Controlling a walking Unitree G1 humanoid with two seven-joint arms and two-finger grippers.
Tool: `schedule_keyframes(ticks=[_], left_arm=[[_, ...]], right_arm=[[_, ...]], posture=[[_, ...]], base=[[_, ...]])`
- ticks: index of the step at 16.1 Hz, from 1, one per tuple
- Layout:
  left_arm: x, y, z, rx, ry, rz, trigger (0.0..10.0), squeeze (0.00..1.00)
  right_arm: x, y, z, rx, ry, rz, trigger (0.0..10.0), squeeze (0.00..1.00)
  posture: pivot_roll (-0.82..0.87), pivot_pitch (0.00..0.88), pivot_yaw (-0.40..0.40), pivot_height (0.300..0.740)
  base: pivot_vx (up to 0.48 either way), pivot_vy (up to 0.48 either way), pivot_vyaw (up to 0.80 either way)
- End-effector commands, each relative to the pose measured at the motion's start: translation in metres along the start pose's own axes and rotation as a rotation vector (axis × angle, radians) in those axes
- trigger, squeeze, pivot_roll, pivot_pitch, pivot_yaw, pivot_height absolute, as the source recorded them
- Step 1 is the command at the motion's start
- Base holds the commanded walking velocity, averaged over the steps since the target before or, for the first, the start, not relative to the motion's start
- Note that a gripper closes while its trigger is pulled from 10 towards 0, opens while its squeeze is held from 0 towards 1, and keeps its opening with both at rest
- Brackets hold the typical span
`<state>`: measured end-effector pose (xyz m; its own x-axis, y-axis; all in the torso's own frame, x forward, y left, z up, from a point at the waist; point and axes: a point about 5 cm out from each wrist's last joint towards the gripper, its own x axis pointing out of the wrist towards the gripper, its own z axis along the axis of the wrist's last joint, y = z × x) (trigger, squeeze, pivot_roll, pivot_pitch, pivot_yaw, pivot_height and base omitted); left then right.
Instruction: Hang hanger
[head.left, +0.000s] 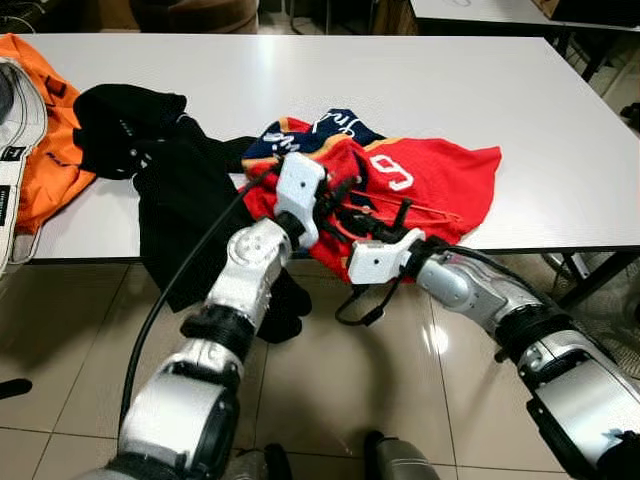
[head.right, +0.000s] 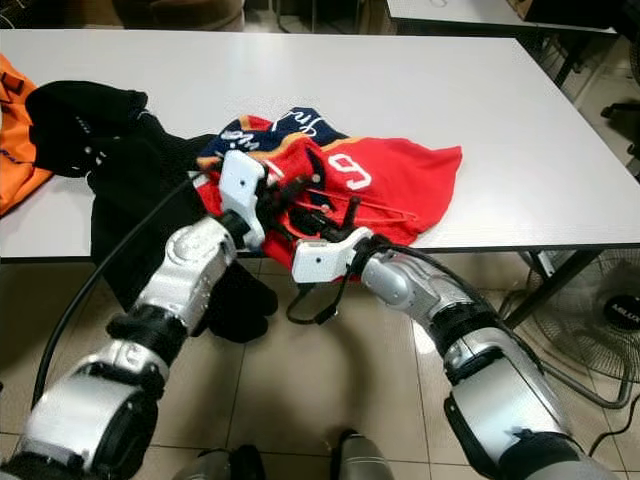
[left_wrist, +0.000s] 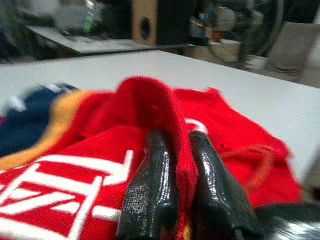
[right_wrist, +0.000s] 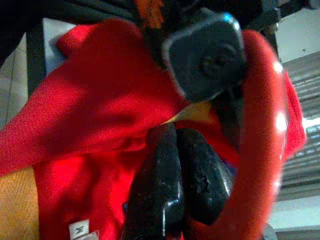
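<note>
Red jersey (head.left: 430, 175): on white counter (head.left: 400, 80), near edge, at 6 o'clock, part overhanging. Left hand (left_wrist: 182, 165): closed, pinching a jersey fold. Right hand (right_wrist: 180, 165): closed on red hanger (right_wrist: 262, 125).

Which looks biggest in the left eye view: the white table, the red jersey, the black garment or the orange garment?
1. White table, by far.
2. Red jersey and black garment: about alike, so unranked.
3. Orange garment, though the picture's edge cuts it off, so its full size is unsure.
</note>
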<state>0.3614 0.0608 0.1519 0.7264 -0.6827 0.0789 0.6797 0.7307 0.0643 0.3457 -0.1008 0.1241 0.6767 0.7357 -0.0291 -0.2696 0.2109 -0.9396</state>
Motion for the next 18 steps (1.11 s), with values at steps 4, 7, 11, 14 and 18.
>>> schedule_keyframes(ticks=[4, 7, 11, 14, 18], left_arm=[[-0.001, -0.029, -0.007, 0.124, 0.076, -0.249, 10.0, 0.00], [-0.006, -0.023, -0.008, 0.192, 0.103, -0.248, 10.0, 1.00], [-0.009, -0.020, 0.003, 0.184, 0.092, -0.291, 10.0, 1.00], [-0.014, -0.013, 0.012, 0.181, 0.100, -0.343, 10.0, 1.00], [-0.028, -0.004, 0.028, 0.161, 0.129, -0.475, 10.0, 1.00]], right_arm=[[0.001, -0.003, -0.003, -0.049, 0.017, 0.002, 0.0, 0.00], [-0.001, -0.003, -0.005, -0.044, 0.022, -0.014, 0.0, 0.00], [-0.004, -0.002, -0.008, -0.046, 0.031, -0.026, 0.0, 0.00], [-0.006, -0.004, -0.009, -0.045, 0.036, -0.031, 0.0, 0.00], [-0.008, -0.001, -0.010, -0.041, 0.042, -0.028, 0.0, 0.00]], posture=[[-0.27, 0.103, 0.060, 0.740], [-0.27, 0.108, 0.063, 0.740], [-0.27, 0.110, 0.065, 0.740], [-0.27, 0.111, 0.064, 0.740], [-0.27, 0.114, 0.069, 0.740]], base=[[0.000, 0.000, 0.00], [0.000, 0.000, 0.00], [0.000, 0.000, 0.00], [0.000, 0.000, 0.00], [0.000, 0.000, 0.00]])
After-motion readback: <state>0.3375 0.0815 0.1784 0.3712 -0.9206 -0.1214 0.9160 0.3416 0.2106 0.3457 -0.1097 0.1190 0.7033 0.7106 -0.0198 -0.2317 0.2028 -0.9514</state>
